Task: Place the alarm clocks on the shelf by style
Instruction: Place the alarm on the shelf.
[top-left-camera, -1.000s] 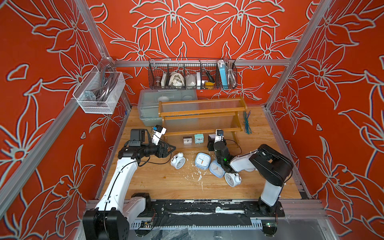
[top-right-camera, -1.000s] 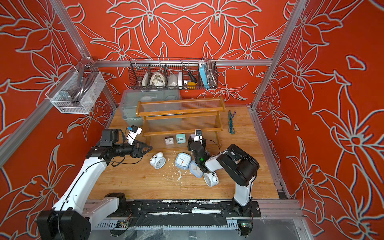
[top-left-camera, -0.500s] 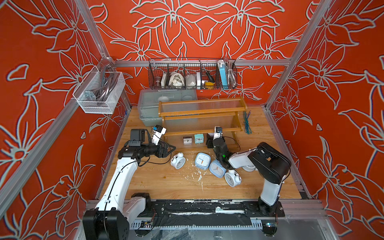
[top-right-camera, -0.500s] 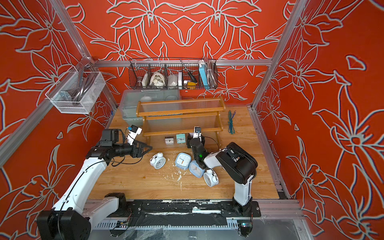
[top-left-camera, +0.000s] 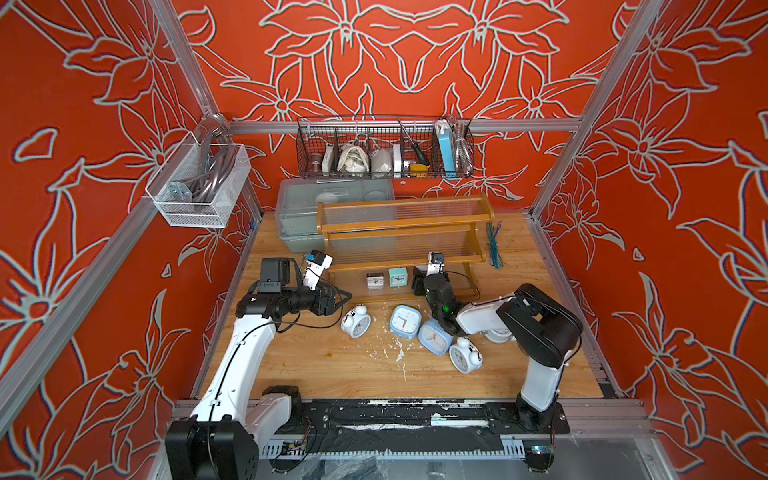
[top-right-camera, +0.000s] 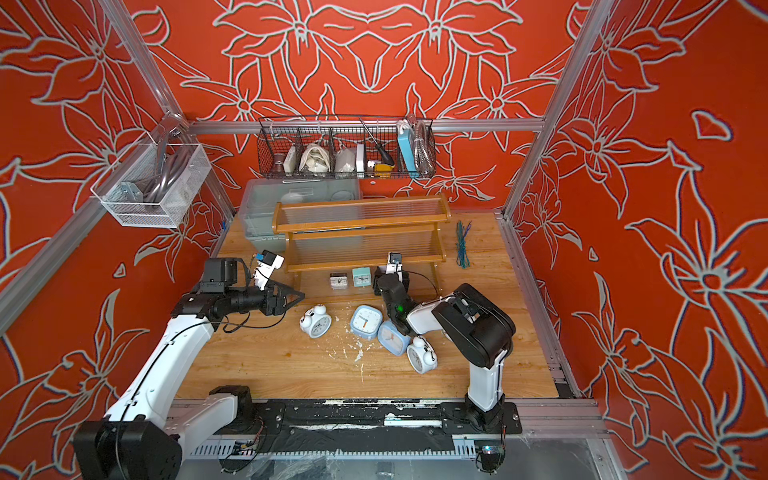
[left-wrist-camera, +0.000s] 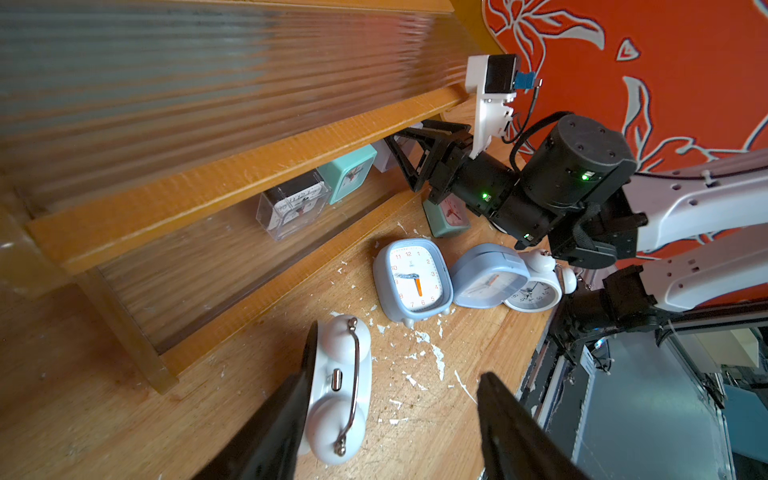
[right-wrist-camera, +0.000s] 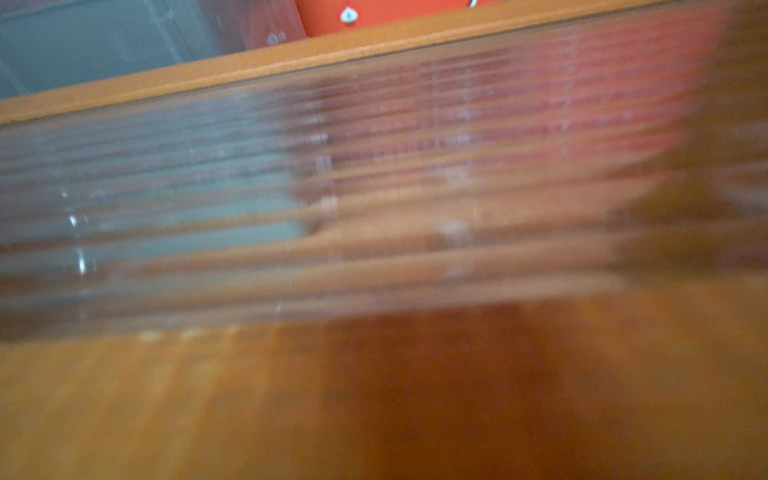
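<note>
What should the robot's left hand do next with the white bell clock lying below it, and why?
Probably the left gripper should go down, so that the white twin-bell clock sits between its fingers, and then close. The jaws stand wide open and hold nothing. The clock lies on the table well below the fingers, and it is not yet on the shelf.

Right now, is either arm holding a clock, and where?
Left gripper: nothing, fingers open above the white twin-bell clock. Right gripper: a tiny white square clock sits at its fingers, but a grip cannot be told.
</note>
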